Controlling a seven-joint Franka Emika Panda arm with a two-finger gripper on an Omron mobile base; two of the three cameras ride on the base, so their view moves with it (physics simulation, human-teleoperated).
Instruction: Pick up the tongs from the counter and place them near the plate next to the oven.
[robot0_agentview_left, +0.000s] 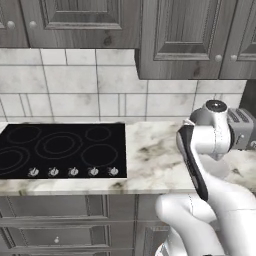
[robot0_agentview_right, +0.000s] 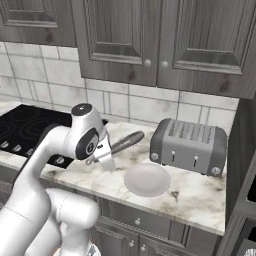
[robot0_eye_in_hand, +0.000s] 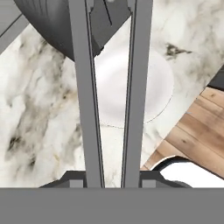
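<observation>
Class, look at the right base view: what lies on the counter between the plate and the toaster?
Nothing: in the right base view, bare marbled counter separates the plate from the toaster.

Tongs (robot0_eye_in_hand: 133, 87) cut off by the top edge in the hand view, joined end out of sight. Plate (robot0_eye_in_hand: 148, 83) crossed by both tong arms there, its upper part tucked under the toaster (robot0_eye_in_hand: 57, 26), itself cropped at the top. In the left base view, toaster (robot0_agentview_left: 243, 127) half hidden behind the arm, sliced by the right edge. Cooktop (robot0_agentview_left: 55, 147) clipped at the left.
</observation>
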